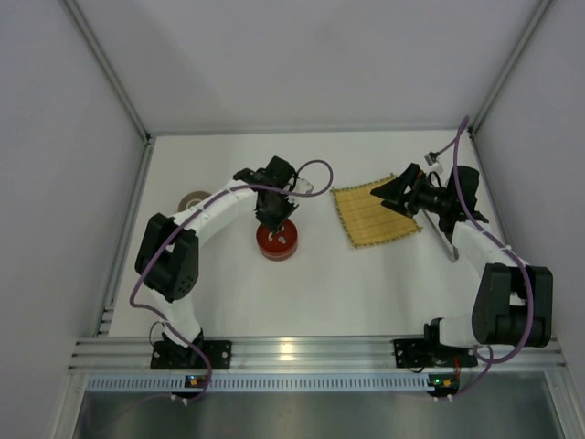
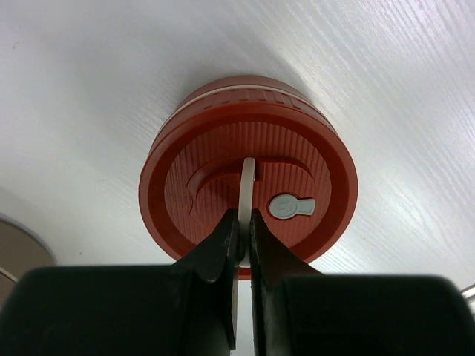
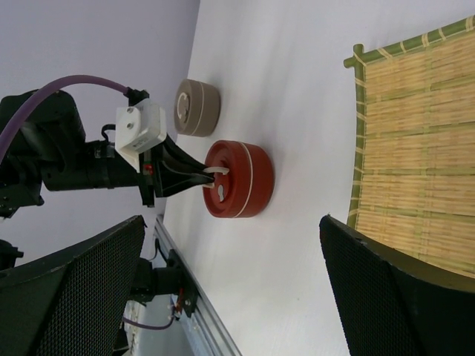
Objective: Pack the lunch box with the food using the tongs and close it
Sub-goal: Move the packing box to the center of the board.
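left gripper (image 2: pixel 243 226) pinching lid handle (image 2: pixel 248 176), right gripper (image 3: pixel 231 222) wide open

Red round lunch box (image 2: pixel 208 148): interior hidden by lid (image 2: pixel 297 163). Beige round tin (image 2: pixel 15 248): cut by left edge, blurred.

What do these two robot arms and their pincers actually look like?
The left arm and right arm are white links with chunky black joints, a purple cable looping along each. The left gripper and right gripper are black, two-fingered; the right's fingers look mesh-textured. A white box sits by the left wrist.
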{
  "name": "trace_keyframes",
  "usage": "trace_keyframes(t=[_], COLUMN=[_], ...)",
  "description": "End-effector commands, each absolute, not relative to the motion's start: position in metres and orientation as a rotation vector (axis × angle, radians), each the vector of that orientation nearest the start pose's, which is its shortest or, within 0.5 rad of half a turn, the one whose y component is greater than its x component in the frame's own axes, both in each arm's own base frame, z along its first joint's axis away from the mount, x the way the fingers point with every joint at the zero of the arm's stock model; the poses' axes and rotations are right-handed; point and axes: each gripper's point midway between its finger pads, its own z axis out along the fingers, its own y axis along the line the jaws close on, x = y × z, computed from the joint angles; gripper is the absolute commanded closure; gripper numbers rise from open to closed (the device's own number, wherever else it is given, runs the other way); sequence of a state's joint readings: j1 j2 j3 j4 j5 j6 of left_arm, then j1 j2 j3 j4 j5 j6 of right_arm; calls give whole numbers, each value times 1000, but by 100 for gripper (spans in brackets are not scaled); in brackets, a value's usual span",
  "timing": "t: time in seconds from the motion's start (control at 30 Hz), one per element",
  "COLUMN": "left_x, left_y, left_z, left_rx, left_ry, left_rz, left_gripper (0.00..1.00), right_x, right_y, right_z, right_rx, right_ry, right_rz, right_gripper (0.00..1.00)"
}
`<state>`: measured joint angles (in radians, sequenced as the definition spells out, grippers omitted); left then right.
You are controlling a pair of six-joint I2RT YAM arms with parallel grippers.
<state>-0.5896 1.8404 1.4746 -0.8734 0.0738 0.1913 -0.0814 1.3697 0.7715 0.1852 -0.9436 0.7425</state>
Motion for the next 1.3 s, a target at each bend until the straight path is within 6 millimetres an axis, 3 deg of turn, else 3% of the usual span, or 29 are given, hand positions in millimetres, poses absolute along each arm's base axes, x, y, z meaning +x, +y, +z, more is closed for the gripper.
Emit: trace_keyframes(t=[0.0,0.4,0.6,0.83,1.13,1.27], left_x=[304,298,298,313,345,348], left_y=[-212,-193,-194,-186,-175,-168], left_z=[60,28,26,45,110,121], left_rx=[1034,875,883,814,791,790], left_ry=[2652,2761,2750,2716,2540,2520], left_rz=[-213,-402,-450,-507,-379,-319], left_gripper=[100,100,99,84,55,47], right_x=[346,343,345,344,344,344], right_y=[128,129,128,129,129,130], right_z=[208,206,208,210,212,213], right_rx=[111,104,104,102,102,101], right_ry=[1983,1992,1991,1991,1990,1991], right_rz=[1309,1304,1305,1308,1306,1311], right_gripper=[1,1,1,0,1,0])
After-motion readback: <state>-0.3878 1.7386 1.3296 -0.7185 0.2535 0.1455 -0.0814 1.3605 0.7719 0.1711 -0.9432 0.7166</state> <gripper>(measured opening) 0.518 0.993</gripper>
